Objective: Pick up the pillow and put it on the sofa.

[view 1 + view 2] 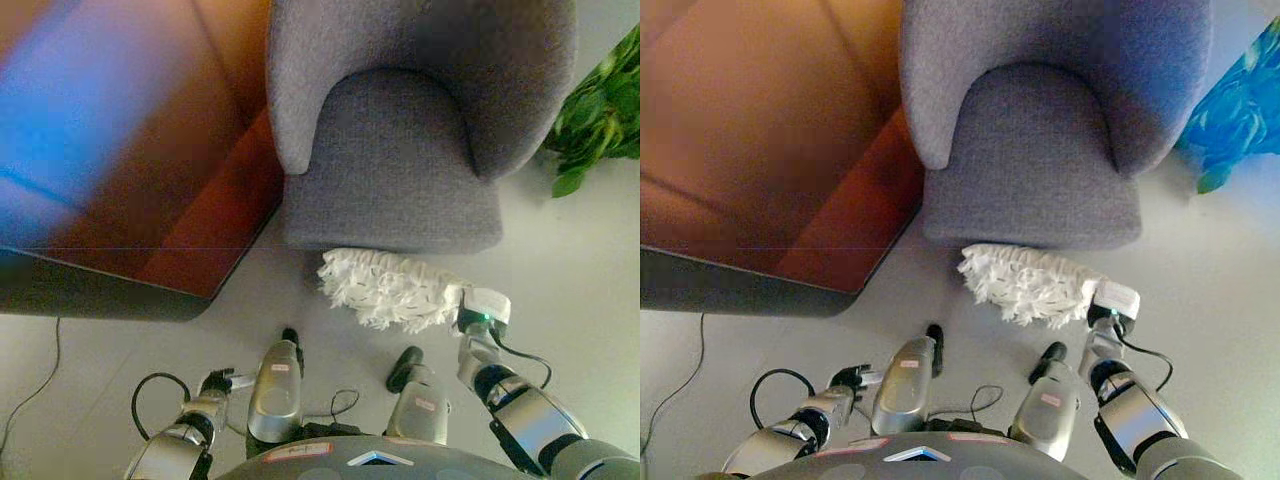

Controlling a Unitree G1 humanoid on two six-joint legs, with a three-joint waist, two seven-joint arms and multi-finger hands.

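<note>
Shaggy pillow at the sofa's front edge

White pillow lies at 6 o'clock of the grey sofa, touching its base; right hand is buried in its fringe, grip impossible to tell; left hand at 7 o'clock, fingers unclear

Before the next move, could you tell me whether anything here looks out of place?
Yes: the white shaggy pillow is down at floor level against the front of the grey sofa, not on its seat. The right hand is at its right end, fingers hidden.
</note>
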